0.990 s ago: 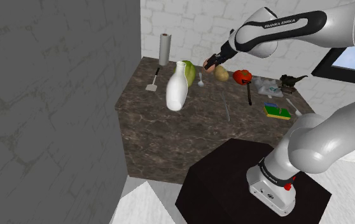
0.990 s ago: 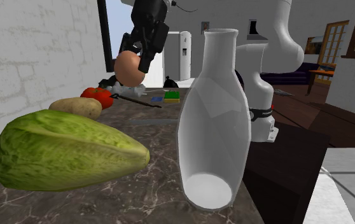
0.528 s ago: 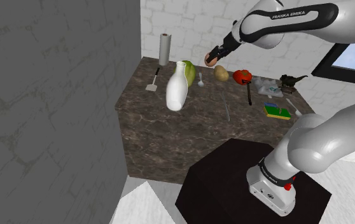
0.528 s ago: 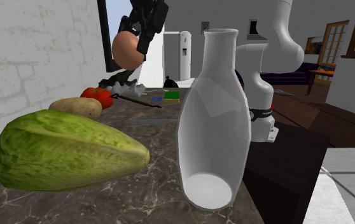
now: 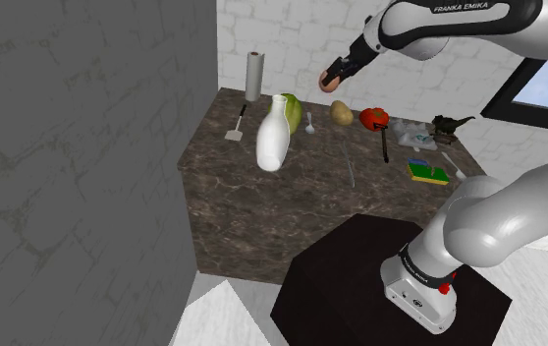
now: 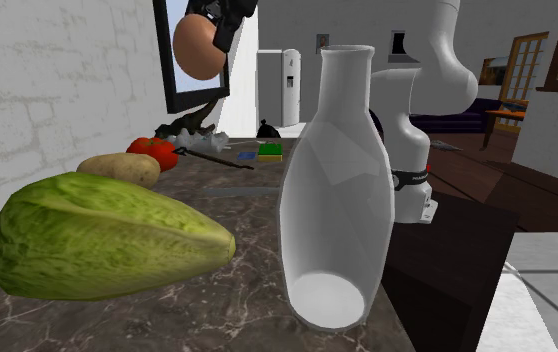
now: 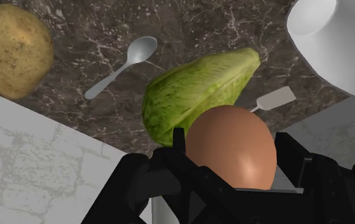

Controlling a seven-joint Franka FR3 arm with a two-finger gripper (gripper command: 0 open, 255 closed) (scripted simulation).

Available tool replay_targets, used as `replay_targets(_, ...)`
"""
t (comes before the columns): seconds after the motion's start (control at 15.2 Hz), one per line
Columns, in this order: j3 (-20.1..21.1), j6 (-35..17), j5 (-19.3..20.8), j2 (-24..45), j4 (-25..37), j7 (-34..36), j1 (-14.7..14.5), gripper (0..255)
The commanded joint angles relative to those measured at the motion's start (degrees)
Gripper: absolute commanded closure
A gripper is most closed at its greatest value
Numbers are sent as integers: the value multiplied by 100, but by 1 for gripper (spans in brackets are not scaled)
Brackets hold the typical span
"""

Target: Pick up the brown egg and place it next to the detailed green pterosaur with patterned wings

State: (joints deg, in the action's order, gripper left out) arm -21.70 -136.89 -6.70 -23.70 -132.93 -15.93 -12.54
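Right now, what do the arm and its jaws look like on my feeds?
The arm is glossy white with rounded, bulging links and dark joints. A black band on its upper link carries white FRANKA EMIKA lettering. Its white base bears a small red mark. The jaws are all black and angular, with faceted housings.

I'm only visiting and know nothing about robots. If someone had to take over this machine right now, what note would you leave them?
Gripper: shut on the brown egg, held high above the table, with the lettuce and potato below it.
Pterosaur: dark green figure at the table's far corner on the shoulder view's right, past the tomato.
Done: egg picked up.
Left: carry the egg over to the pterosaur, lower it, set it down beside the figure, open the gripper.
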Motion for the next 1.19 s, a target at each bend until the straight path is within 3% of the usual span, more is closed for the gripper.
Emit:
replay_targets(0.0,25,170,25,-14,158,49,8,255)
replay_targets(0.4,79,578,82,-58,528,157,28,255)
replay_targets(1.12,-879,1269,396,-1023,149,-1057,595,255)
